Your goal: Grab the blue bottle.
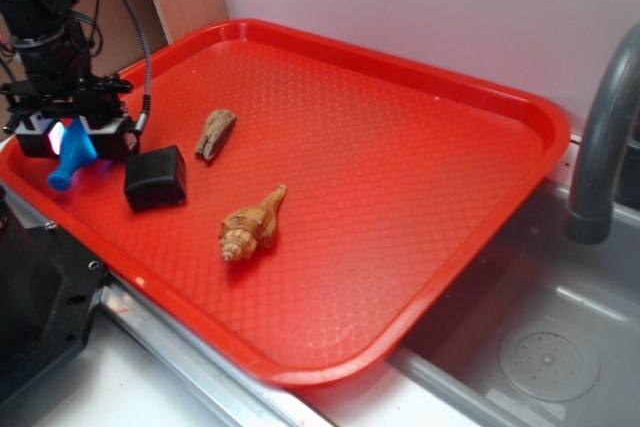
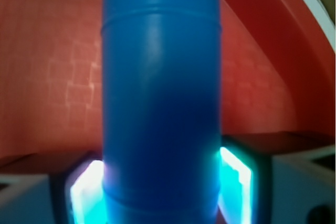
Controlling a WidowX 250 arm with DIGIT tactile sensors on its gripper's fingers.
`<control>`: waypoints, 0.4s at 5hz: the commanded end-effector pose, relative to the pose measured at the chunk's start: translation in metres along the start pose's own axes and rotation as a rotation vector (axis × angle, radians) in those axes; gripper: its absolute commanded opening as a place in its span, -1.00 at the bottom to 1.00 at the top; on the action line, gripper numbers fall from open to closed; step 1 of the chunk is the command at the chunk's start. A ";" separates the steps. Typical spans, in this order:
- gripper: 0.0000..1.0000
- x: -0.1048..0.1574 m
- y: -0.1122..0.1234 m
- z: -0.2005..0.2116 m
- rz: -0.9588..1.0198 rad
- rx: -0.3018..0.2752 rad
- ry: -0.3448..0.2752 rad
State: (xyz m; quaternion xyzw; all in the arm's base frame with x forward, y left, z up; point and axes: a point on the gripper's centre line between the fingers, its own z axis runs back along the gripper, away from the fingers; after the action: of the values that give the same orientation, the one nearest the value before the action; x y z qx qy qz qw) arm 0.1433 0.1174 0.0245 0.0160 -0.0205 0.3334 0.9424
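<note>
Blue plastic is filling the middle of the wrist view: the blue bottle is sitting between the two fingers of the end effector, and both pads are pressing on its lower sides. In the exterior view the blue bottle is hanging at the far left corner of the red tray, tilted, with its narrow neck pointing down and to the left. The end effector is closing on the fat body of the bottle, so the jaws are standing only as wide as the bottle itself. I cannot tell if the neck is touching the tray surface or is a little above it.

Just beside the bottle, to its right, a black block is lying flat on the tray. Near the block, a little further back, a brown piece of bark or wood is resting. A tan spiral seashell is lying closer to the front, apart from both.

At the right edge, a grey faucet is bending over a grey sink, which is beside the tray.
</note>
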 end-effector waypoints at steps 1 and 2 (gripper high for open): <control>-1.00 -0.013 -0.020 0.055 -0.136 -0.079 -0.106; -1.00 -0.016 -0.042 0.101 -0.188 -0.080 -0.116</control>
State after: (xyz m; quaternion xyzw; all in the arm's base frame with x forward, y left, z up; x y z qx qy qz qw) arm 0.1542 0.0670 0.1165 -0.0064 -0.0719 0.2416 0.9677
